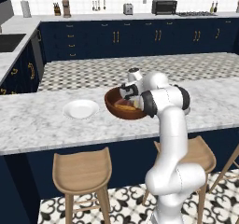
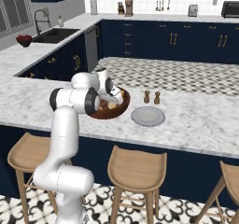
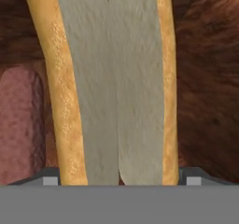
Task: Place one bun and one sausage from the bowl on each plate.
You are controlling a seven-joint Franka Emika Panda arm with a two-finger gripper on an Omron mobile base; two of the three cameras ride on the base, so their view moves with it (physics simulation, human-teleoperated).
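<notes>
The reddish-brown wooden bowl (image 1: pixel 113 110) (image 2: pixel 122 107) stands on the marble counter. My gripper (image 1: pixel 129 93) (image 2: pixel 111 98) (image 3: pixel 122 180) reaches down into it. In the hand view a split bun (image 3: pixel 116 87), golden crust and pale cut face, lies lengthwise right in front of the hand. The two fingertips (image 3: pixel 50 179) stand on either side of its near end, close to the crust, open. A pinkish-red sausage (image 3: pixel 21 125) lies beside the bun on the bowl's floor. A white plate (image 1: pixel 80 109) lies left of the bowl, and a grey plate (image 2: pixel 148 116) lies on its other side.
Two small brown shakers (image 2: pixel 151 97) stand behind the grey plate. Wooden stools (image 1: pixel 82 171) (image 2: pixel 138 169) line the near side of the counter below its edge. My own forearm hides part of the bowl in both base views.
</notes>
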